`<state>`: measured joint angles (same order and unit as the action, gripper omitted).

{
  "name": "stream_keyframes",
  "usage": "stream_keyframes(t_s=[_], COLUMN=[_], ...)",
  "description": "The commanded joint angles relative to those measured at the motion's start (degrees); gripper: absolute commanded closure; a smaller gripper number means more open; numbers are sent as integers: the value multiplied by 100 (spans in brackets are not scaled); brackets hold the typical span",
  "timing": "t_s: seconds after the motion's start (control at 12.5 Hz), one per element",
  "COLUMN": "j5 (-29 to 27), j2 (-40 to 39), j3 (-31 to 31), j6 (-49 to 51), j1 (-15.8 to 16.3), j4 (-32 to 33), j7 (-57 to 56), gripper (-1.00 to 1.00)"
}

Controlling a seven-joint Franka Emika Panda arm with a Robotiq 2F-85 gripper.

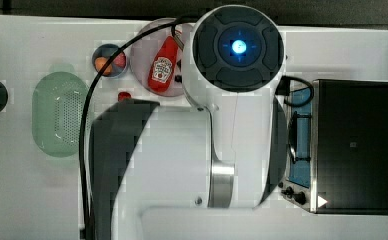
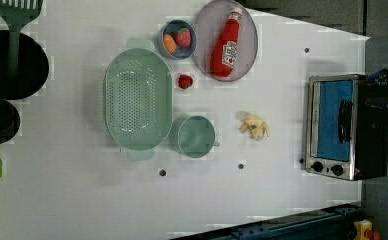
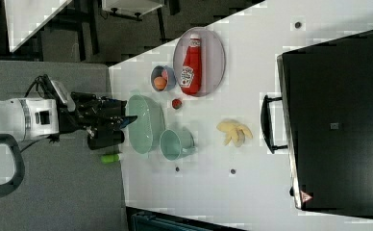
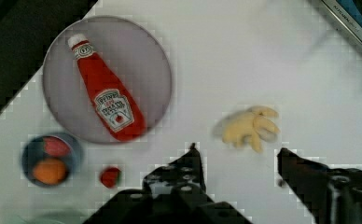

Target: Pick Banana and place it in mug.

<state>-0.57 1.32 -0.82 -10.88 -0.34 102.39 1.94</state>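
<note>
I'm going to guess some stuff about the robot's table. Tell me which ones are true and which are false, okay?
1. The banana is already inside the mug. False: it lies on the table, apart from the mug.
2. The ketchup bottle lies on a round plate. True.
3. The gripper is holding the banana. False: its fingers are open, with nothing between them.
4. A strawberry sits on the table between the colander and the plate. True.
5. The mug stands right beside the colander. True.
</note>
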Motion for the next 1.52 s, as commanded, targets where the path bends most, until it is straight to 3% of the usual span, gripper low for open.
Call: stream_keyframes(t_s=[0.08,0.24,0.48,0.8,1.12,1.52], j5=[42,42,42,44,58,105], j2=[1438,1389,1121,512,-304,-1510], j3=[-218,-219,-197,-148,-119,-115], j6=[858,850,509,-1041,-2870,-4343], j1=[-85,-84,-80,-68,-71,-67], j4=[566,790,1418,2406,3231,3378], j7=[-228,-242,-428,-853,-2310,-4433], gripper=[-60,-99,-100,-100,-100,-100])
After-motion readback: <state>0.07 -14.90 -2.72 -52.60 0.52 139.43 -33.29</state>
